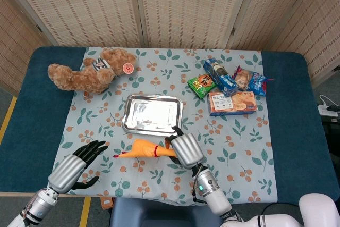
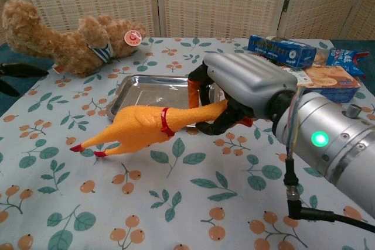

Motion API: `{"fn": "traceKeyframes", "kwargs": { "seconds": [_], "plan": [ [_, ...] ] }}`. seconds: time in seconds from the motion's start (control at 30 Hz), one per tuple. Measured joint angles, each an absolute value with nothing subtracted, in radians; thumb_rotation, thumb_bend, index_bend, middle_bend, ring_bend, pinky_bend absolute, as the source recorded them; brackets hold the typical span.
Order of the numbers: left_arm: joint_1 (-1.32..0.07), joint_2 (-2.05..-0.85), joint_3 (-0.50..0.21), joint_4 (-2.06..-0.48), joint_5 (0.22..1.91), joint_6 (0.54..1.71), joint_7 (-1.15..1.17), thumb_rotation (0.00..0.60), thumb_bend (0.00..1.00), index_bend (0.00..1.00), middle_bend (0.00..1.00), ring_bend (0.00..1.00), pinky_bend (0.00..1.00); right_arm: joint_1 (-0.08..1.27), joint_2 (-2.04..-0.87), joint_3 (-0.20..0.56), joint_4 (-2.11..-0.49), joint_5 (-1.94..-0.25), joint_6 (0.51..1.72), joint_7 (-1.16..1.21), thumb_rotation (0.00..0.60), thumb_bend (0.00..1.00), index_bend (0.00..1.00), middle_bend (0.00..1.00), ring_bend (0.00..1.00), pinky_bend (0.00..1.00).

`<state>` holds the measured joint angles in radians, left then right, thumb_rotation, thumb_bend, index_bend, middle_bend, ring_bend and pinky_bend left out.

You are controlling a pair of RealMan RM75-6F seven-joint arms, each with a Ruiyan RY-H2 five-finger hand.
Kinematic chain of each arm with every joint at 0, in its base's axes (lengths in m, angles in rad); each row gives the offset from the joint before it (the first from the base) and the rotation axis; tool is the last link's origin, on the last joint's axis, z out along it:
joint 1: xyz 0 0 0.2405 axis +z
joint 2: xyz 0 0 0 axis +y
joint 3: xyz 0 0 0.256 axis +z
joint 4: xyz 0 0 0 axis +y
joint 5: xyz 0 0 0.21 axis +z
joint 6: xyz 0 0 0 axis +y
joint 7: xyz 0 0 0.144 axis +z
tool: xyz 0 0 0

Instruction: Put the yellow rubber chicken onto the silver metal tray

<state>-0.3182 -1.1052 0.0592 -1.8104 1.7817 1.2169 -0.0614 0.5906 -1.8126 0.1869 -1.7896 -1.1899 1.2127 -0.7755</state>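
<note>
Worktop (image 1: 297, 131) first, since it's the biggest thing going: blue surface with a leafy cloth (image 1: 239, 147) over the middle, teddy bear (image 1: 87, 70) up by the far left corner, snack packs (image 1: 228, 86) toward the far right.

Silver metal tray (image 1: 153, 114) sits roughly mid-cloth, nothing in it as far as I can see.

Right hand (image 1: 185, 150) is the one that matters. Its fingers (image 2: 202, 89) are clamped round the neck end of the yellow rubber chicken (image 2: 137, 130), which hangs off the cloth just on the near side of the tray's near edge. In the chest view the body overlaps that near rim, but I can't tell if it's actually over the tray or only in front of it.

Key relation, I reckon: the chicken's long axis runs more or less parallel to the tray's near edge, head at the fingers, feet (image 2: 85, 149) sticking out toward the left edge of the worktop and drooping a bit. So the tray lies away from the robot, straight across that axis. Looks like a short carry toward the far edge and then a lowering would land it, maybe with a small turn so the feet end doesn't hang over the tray's left rim.

Left hand (image 1: 74, 167) is by the near left corner, fingers spread, holding nothing, close to the chicken's feet. Right hand is clearly nearer.
</note>
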Motion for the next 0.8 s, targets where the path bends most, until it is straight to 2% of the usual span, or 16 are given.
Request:
{"fn": "traceKeyframes", "kwargs": {
  "seconds": [0.2, 0.3, 0.67, 0.8],
  "plan": [
    [-0.393, -1.11, 0.038, -1.866, 1.62, 1.049, -0.053, 0.6, 0.3, 0.0, 0.0, 0.0, 0.15, 0.612, -1.837, 0.204, -1.81, -1.197, 1.224, -0.774, 0.6, 0.35, 0.89, 0.57, 0.57, 0.73],
    [-0.421, -1.134, 0.017, -1.863, 1.552, 1.009, -0.065, 0.6, 0.3, 0.0, 0.0, 0.0, 0.15, 0.618, -1.847, 0.206, -1.817, -1.202, 1.229, -0.773, 0.6, 0.35, 0.89, 0.57, 0.57, 0.73],
    [-0.474, -1.217, -0.034, -1.844, 1.463, 0.972, -0.12, 0.6, 0.29, 0.0, 0.0, 0.0, 0.15, 0.638, -1.886, 0.21, -1.813, -1.199, 1.238, -0.763, 0.6, 0.35, 0.89, 0.57, 0.57, 0.73],
    [-0.491, -1.232, -0.04, -1.853, 1.424, 0.949, -0.115, 0.6, 0.3, 0.0, 0.0, 0.0, 0.21, 0.642, -1.895, 0.211, -1.807, -1.204, 1.242, -0.748, 0.6, 0.35, 0.89, 0.57, 0.57, 0.73]
  ]
}}
